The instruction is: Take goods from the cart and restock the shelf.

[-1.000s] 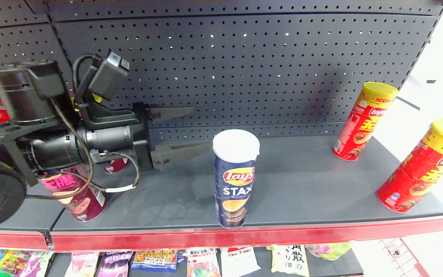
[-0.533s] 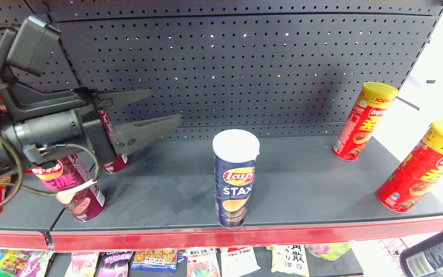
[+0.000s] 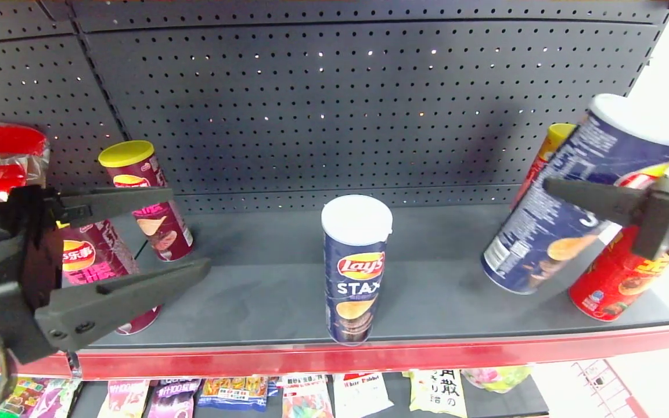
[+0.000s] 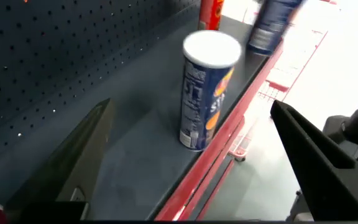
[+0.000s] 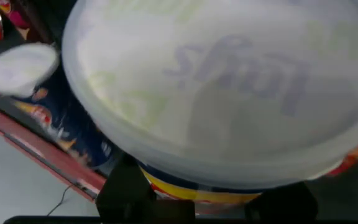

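While the right gripper (image 3: 587, 197) grasps the held can (image 3: 543, 232), tilted, at the right end of the shelf (image 3: 450, 278) in the head view, the standing can (image 3: 355, 270) is upright near the front edge at centre, and the left gripper (image 3: 190, 228) is at the left, jaws released. Left wrist view: the fingers (image 4: 86, 155) are spread wide, with the standing can (image 4: 205, 93) beyond them. Right wrist view: the white lid (image 5: 222, 87) of the held can faces the camera, jaws clenched on its body.

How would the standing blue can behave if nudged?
The blue can is tall and narrow, so it likely tips easily. It stands right at the front lip of the shelf, so a forward tip could drop it. Round body: once down, it probably rolls.
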`<state>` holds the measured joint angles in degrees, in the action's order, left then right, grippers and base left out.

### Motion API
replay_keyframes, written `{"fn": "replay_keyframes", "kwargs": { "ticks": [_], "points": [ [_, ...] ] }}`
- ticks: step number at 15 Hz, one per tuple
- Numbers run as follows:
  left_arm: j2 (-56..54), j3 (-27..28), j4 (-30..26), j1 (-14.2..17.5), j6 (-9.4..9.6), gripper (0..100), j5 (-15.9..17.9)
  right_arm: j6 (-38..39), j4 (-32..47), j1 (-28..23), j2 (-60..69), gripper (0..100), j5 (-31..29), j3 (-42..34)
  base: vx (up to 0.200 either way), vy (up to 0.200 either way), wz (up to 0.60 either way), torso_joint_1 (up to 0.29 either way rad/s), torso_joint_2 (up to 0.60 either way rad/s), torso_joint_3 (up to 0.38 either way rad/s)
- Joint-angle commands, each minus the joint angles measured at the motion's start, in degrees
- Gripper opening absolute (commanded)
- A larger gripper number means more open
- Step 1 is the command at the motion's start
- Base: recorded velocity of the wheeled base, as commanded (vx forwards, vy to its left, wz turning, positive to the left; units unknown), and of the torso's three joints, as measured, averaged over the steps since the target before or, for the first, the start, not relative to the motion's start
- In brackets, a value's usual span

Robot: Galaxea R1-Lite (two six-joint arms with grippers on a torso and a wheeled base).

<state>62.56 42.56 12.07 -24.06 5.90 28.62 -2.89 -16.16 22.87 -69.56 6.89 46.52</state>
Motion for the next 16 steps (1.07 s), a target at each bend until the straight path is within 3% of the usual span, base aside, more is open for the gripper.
{"fn": "replay_keyframes", "kwargs": {
  "ticks": [1,4,10,16],
  "points": [
    [-4.47,-3.09,-0.03,-0.02,-0.01,100,-0.23,-0.01,-8.80,0.95,-17.45,0,0.58,7.62,0.000,0.000,0.00,0.000,0.00,0.000],
    [-8.77,-5.38,-2.58,0.07,-0.01,100,-1.47,-0.89,-8.71,1.04,-25.89,0,4.71,15.27,0.000,0.000,0.00,0.000,0.00,0.000],
    [-13.87,-5.47,-9.52,0.25,-0.01,100,-4.89,-2.03,-8.18,4.82,-38.02,0,4.89,28.01,0.000,0.000,0.00,0.000,0.00,0.000],
    [-15.28,-5.82,-11.28,0.33,-0.01,100,-6.48,-2.03,-8.27,8.07,-40.83,0,4.54,28.54,0.000,0.000,0.00,0.000,0.00,0.000]
  ]
}}
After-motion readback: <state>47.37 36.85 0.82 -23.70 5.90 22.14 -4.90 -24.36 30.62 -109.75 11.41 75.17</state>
